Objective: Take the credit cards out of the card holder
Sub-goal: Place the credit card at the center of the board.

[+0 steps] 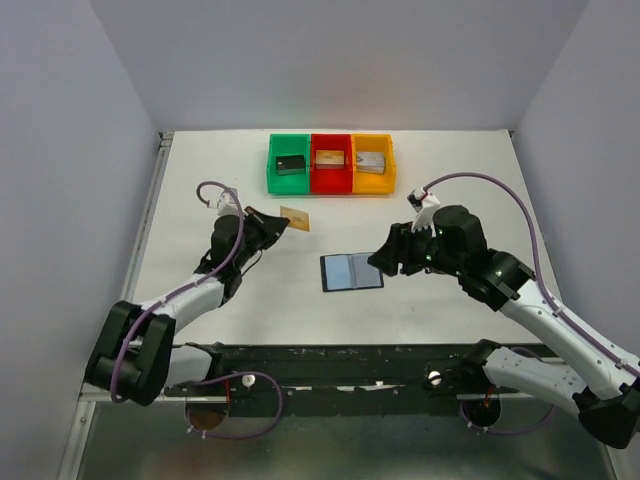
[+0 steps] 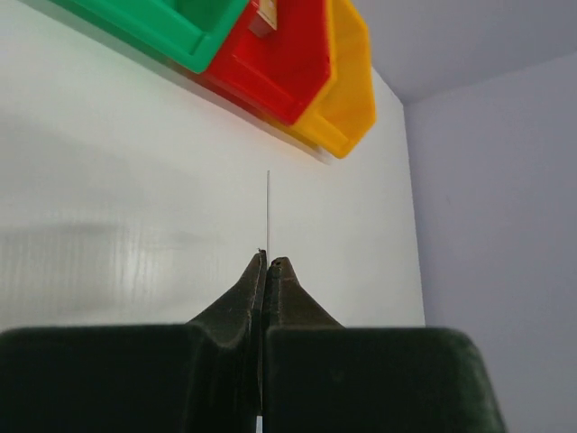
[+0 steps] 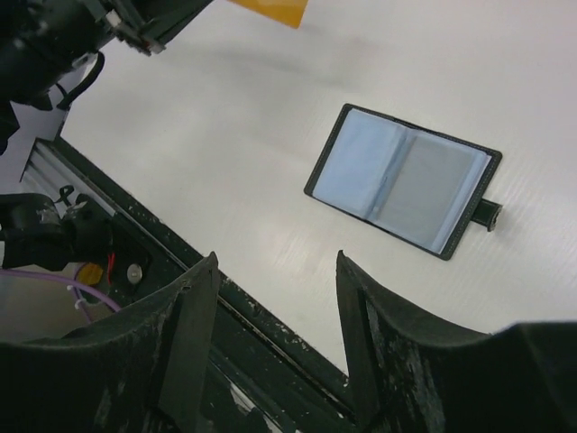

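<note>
Fingers [image 2: 248, 293] of the left gripper [image 2: 269, 262] are pressed fully together on a tan card [image 1: 297, 216], which shows edge-on as a thin line in the wrist view and lies left of centre in the overhead view. Opposite, the right gripper [image 3: 275, 271] stands partly open and empty, just right of the open black wallet [image 1: 351, 271] at frame centre. Further cards in its sleeves cannot be made out.

Judgement: cards are light, stiff and slick, so any exposed short edge is best pinched. The wallet is light, may slide and wants pinning. The table [image 1: 450, 200] gives ample room around it. The bins [image 1: 331, 163] sit side by side at upper centre.
</note>
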Available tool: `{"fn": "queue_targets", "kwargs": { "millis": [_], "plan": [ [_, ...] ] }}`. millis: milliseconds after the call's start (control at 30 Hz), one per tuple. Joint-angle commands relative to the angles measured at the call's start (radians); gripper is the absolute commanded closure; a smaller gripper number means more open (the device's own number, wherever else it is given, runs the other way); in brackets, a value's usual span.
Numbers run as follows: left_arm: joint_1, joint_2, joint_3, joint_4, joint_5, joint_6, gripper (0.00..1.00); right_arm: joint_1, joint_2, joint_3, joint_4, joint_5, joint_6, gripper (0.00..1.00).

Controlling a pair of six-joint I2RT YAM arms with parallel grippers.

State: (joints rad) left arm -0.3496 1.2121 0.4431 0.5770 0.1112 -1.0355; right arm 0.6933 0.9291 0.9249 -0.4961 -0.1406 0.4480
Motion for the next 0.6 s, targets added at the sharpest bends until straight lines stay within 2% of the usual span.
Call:
{"fn": "queue_targets", "kwargs": {
  "millis": [0,300,567],
  "plan": [
    [0.044,0.145,0.083,-0.008,-0.104,-0.037,1.0,0.002,0.002,-0.027,0.074,-0.085,0.044,0.38],
    [0.081,0.383,0.16,0.04,-0.085,-0.067,1.0,0.002,0.011,-0.051,0.077,-0.113,0.044,0.39],
    [0.084,0.475,0.171,0.086,-0.077,-0.084,1.0,0.002,0.053,-0.052,0.091,-0.136,0.04,0.39]
  ]
}}
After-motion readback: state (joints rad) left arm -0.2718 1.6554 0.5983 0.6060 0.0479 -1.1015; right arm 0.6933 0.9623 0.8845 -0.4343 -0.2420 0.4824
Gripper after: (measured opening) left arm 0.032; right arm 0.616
